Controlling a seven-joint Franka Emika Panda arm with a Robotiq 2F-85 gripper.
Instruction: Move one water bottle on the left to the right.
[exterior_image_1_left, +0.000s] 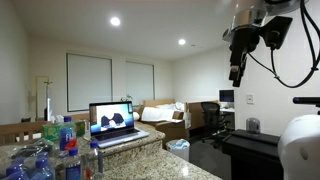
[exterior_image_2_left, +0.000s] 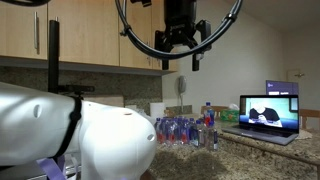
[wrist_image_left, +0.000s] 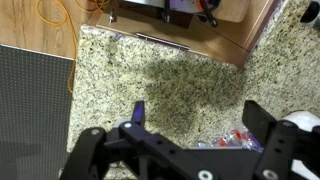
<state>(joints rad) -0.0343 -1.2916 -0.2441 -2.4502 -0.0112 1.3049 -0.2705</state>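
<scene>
Claw (exterior_image_2_left: 180, 60) hangs high over the worktop (exterior_image_2_left: 250, 152), fingers spread wide, nothing in it. The water bottle (exterior_image_2_left: 180, 130) stands upright in the cluster beside the laptop (exterior_image_2_left: 268, 112), far below the claw, so I'd guess a long drop.

Speckled stone countertop (wrist_image_left: 150, 80), clear plastic water bottles (exterior_image_2_left: 180, 130) (glossy), wooden cabinets (exterior_image_2_left: 90, 35)

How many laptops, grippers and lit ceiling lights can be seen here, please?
Laptop: 1
Gripper: 1
Ceiling lights: 2
Total: 4
</scene>
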